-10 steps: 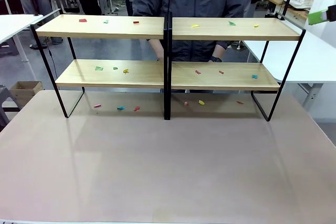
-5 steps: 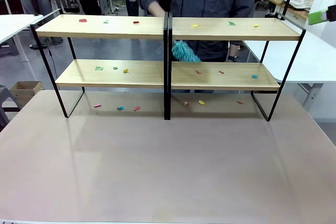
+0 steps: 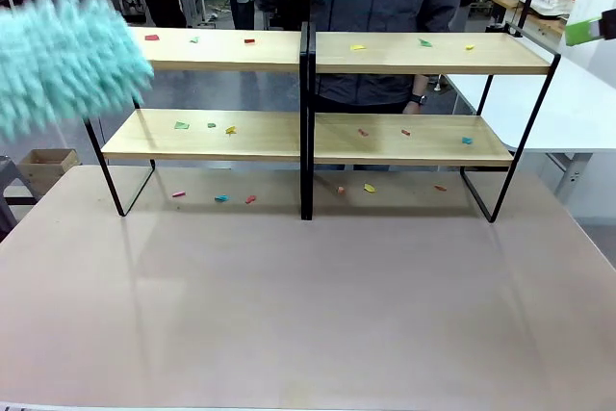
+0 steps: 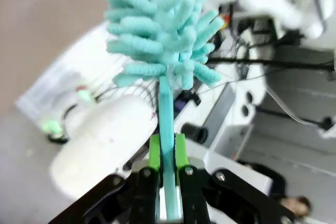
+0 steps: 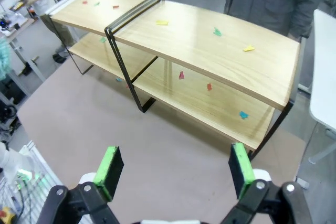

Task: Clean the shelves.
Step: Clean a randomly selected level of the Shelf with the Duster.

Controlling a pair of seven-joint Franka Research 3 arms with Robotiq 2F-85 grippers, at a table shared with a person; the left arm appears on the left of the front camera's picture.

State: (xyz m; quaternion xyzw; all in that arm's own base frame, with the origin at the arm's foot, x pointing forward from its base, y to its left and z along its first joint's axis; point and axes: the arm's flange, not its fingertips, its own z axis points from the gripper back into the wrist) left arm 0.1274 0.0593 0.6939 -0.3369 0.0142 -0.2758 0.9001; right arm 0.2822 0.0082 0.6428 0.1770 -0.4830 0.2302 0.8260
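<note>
Beige table (image 3: 308, 315) is occupied by shelves (image 3: 212, 50), faced by the wide-spread right gripper (image 5: 173, 169), while a duster (image 4: 157, 30) handle is pinched by the left gripper (image 4: 167, 153).

Here's the broad pinkish-beige table (image 3: 308, 315), and standing along its far side are the light-wood shelves (image 3: 241, 137), two joined two-tier racks on thin black metal frames. Small coloured scraps (image 3: 358, 47) dot all four boards, with more on the tabletop just beneath.

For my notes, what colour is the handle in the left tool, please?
Teal handle, clearest in the left wrist view.
</note>
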